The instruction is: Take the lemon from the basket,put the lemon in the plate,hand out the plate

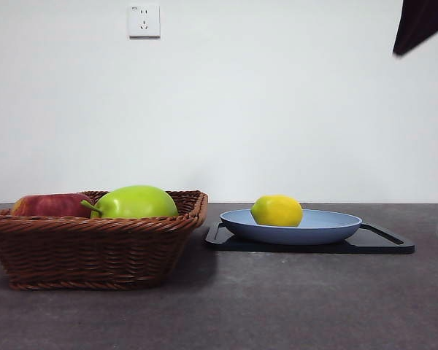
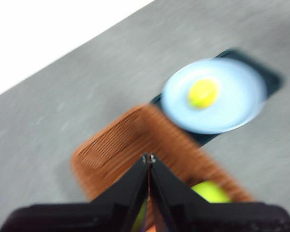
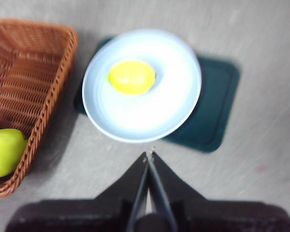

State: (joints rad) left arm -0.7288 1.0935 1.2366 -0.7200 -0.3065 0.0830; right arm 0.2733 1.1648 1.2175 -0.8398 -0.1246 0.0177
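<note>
Both my hands, left (image 2: 148, 157) and right (image 3: 150, 153), hang closed and empty above the worktop (image 1: 277, 306). Yellow, oval lemon (image 1: 277, 211) lies in the pale blue plate (image 1: 328, 227), off-centre toward the basket (image 1: 95, 248). Plate sits on a black tray (image 1: 390, 244). Basket holds a green pear (image 1: 135, 202) and a red apple (image 1: 50, 205), half hidden by the rim. Left wrist view is blurred.
</note>
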